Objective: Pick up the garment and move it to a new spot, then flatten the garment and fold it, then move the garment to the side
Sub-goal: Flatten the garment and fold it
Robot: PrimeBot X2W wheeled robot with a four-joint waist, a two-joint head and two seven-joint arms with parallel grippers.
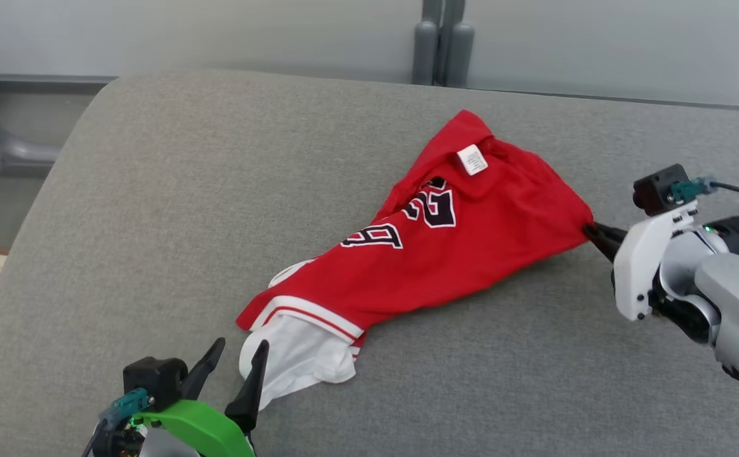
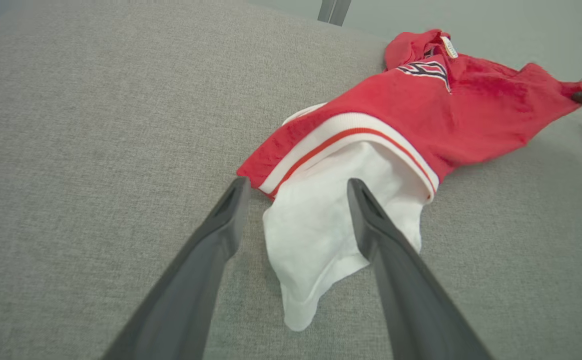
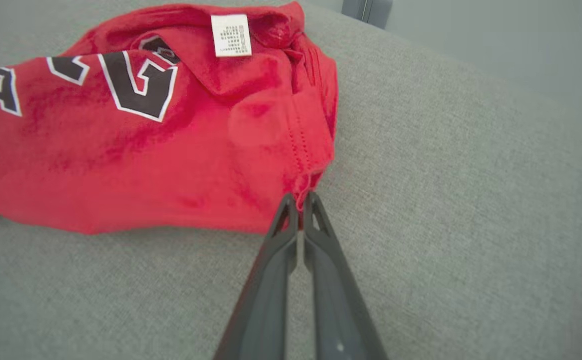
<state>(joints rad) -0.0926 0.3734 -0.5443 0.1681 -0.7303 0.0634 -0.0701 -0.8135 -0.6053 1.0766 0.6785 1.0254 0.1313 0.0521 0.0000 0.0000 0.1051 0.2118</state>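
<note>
The right tool (image 1: 591, 230) is pinched shut on the right-hand corner of the red garment (image 1: 445, 254). The cloth narrows to a point at its tips, which suggests a hold taken to lift or drag the garment to a new spot. The left tool (image 1: 241, 346) stands wide apart at the near left end. Its fingers sit either side of the white fabric (image 1: 299, 355) that spills from the garment's striped band, probably ready for a second hold; whether it touches the cloth is unclear. The garment lies crumpled in a diagonal from near left to far right, mid-way across the grey cushion (image 1: 122, 222). Its white label (image 1: 472, 158) faces up at the far end.
</note>
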